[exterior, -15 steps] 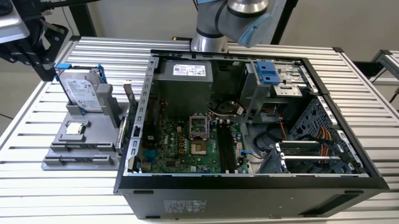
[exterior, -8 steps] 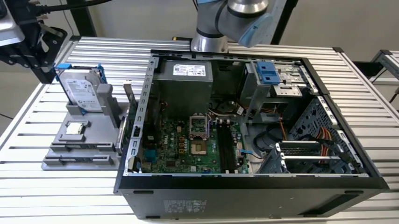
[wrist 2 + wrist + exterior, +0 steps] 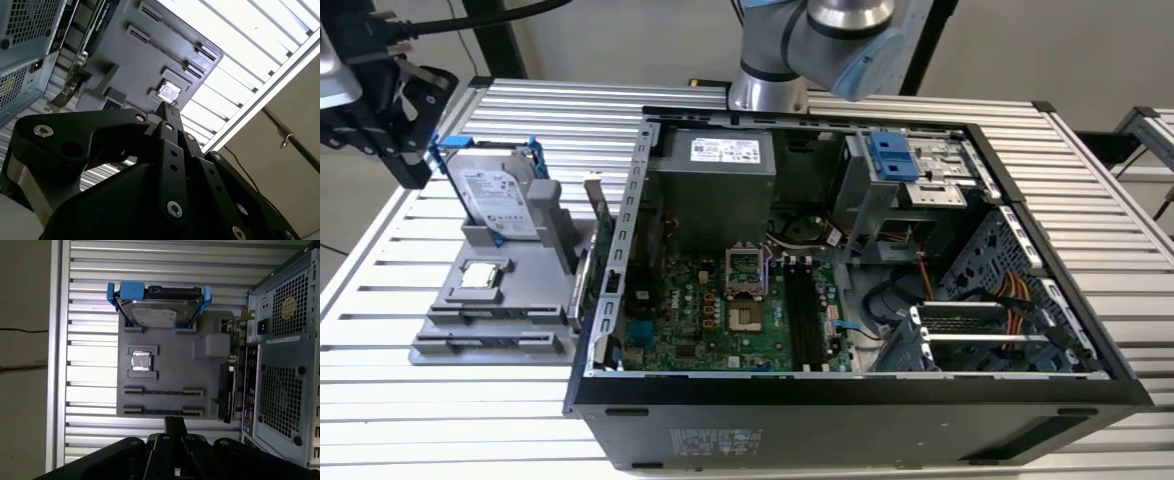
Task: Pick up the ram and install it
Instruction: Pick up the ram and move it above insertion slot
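Jaws pressed together, pinching nothing visible, hang high above the slatted metal worktop (image 3: 454,420). They are just off the flat grey plastic holder tray (image 3: 175,372), on its side away from the open black computer case (image 3: 854,388). On that tray, two long narrow slots (image 3: 162,391) lie beside the small square silver CPU chip (image 3: 141,361). Whether the thin dark line in each is the ram on edge, I cannot tell. A good pick, I judge, calls for spread jaws squared to the stick, gripping it mid-length. White labels on the tray's silver, blue-framed hard drive (image 3: 155,315) and the case's power supply (image 3: 724,150) carry print I cannot read.
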Available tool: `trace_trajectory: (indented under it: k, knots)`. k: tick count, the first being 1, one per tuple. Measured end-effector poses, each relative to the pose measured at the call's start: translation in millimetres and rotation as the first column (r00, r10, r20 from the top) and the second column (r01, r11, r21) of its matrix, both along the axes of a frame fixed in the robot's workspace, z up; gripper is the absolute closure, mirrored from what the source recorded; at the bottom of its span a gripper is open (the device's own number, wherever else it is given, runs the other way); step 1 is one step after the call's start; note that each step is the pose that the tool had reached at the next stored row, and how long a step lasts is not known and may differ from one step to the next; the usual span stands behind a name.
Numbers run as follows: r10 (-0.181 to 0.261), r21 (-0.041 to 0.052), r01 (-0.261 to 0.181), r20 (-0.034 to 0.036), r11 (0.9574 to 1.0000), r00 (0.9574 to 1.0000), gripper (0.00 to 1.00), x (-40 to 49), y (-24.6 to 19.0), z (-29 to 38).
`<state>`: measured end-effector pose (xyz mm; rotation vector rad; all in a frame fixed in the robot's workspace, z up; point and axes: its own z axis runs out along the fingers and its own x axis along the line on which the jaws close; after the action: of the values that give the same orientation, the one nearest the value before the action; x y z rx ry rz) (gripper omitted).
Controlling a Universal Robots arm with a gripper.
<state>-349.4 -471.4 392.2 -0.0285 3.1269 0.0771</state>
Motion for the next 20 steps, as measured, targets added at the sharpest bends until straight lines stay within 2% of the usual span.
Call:
trace_trajectory:
  k: [20]
  knots:
    - [0.0,0.0,0.0,-0.0001,1.0,1.0,1.0,0.0,-26.2,-0.5]
